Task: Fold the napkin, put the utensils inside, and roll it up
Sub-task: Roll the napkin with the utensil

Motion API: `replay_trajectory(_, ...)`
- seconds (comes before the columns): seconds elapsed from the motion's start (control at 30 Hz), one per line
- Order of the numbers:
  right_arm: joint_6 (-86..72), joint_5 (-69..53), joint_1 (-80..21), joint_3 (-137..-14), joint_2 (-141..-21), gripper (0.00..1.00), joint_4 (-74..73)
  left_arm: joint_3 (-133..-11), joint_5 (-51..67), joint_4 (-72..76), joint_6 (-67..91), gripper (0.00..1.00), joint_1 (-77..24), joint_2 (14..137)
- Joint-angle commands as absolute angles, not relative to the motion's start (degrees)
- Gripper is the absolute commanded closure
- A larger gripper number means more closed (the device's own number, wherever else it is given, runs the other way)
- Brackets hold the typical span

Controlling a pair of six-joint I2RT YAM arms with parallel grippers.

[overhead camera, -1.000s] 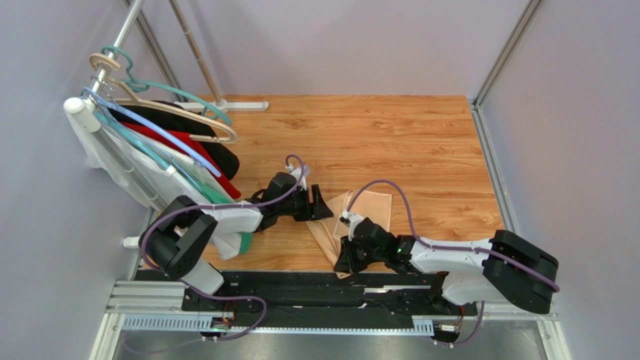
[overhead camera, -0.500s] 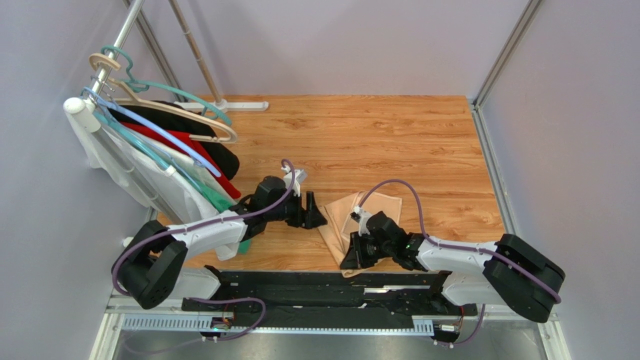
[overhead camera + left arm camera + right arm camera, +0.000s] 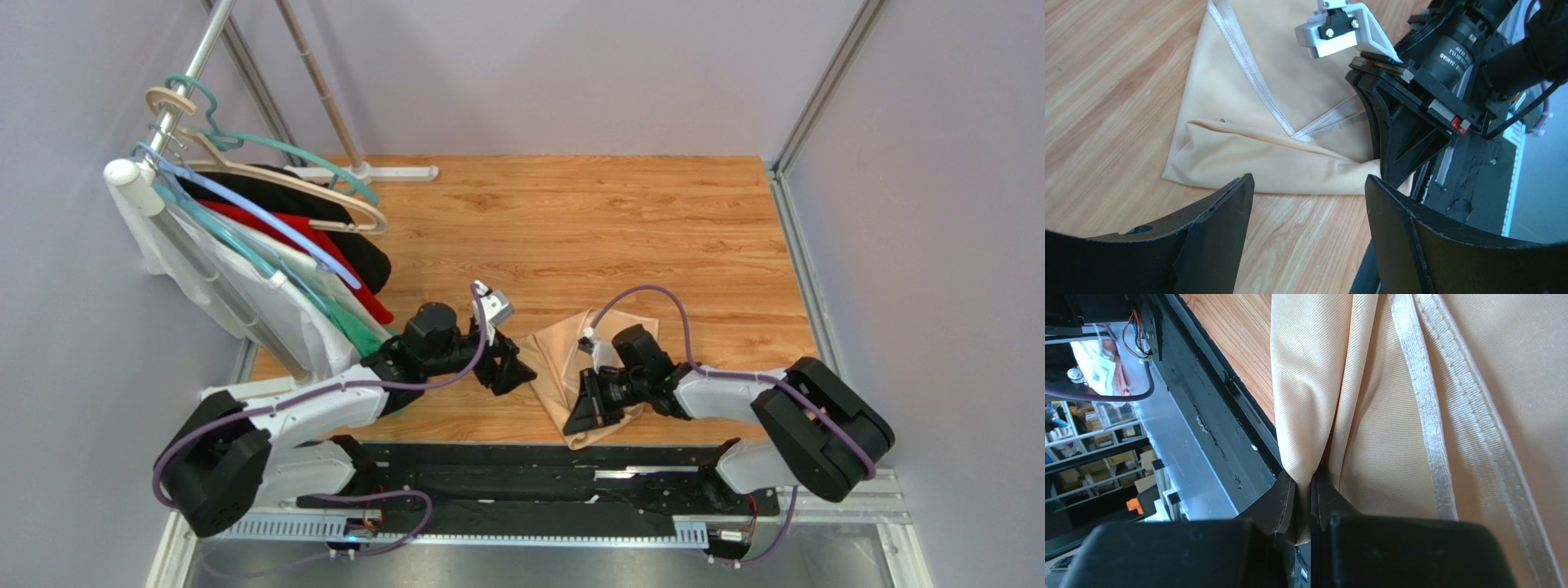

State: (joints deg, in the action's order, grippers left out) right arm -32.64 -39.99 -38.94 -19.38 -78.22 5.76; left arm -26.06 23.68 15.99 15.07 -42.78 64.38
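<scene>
The pale peach napkin (image 3: 567,355) lies folded and bunched on the wooden floor near the front edge; it also shows in the left wrist view (image 3: 1254,110) and the right wrist view (image 3: 1438,386). My right gripper (image 3: 589,412) is shut on a fold of the napkin at its near corner, seen pinched between the fingers in the right wrist view (image 3: 1311,496). My left gripper (image 3: 513,368) is open and empty just left of the napkin, raised over the floor; its fingers (image 3: 1223,226) frame the napkin's edge and bare wood. No utensils are in view.
A clothes rack (image 3: 209,74) with hangers and white, red and black garments (image 3: 294,245) stands at the left. The black base rail (image 3: 515,472) runs along the near edge, right below the napkin. Grey walls close in the floor.
Both arms have moved. The right gripper has dragged the napkin's near corner rightward and forward, bunching it. The left gripper has come up and nearer to the napkin's left edge.
</scene>
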Motion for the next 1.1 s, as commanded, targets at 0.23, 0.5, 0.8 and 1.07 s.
replay_trajectory(0.23,-29.8,-44.5,-35.8,-20.0,-80.3,1.00,2.7,-32.6,27.7,29.6,6.2,0.24,-48.5,79.0)
replay_trajectory(0.5,-28.5,-45.9,-33.6,-20.1,-80.2,1.00,1.1,-35.7,31.8,33.0,7.0,0.23,-50.2,87.8)
replay_trajectory(0.8,-26.7,-46.0,-31.6,-20.9,-78.2,1.00,-4.0,-35.9,33.6,29.3,6.9,0.23,-52.5,91.0)
replay_trajectory(1.07,-26.0,-47.1,-30.5,-21.4,-79.2,1.00,-4.3,-39.7,32.1,28.6,4.8,0.23,-54.9,95.1)
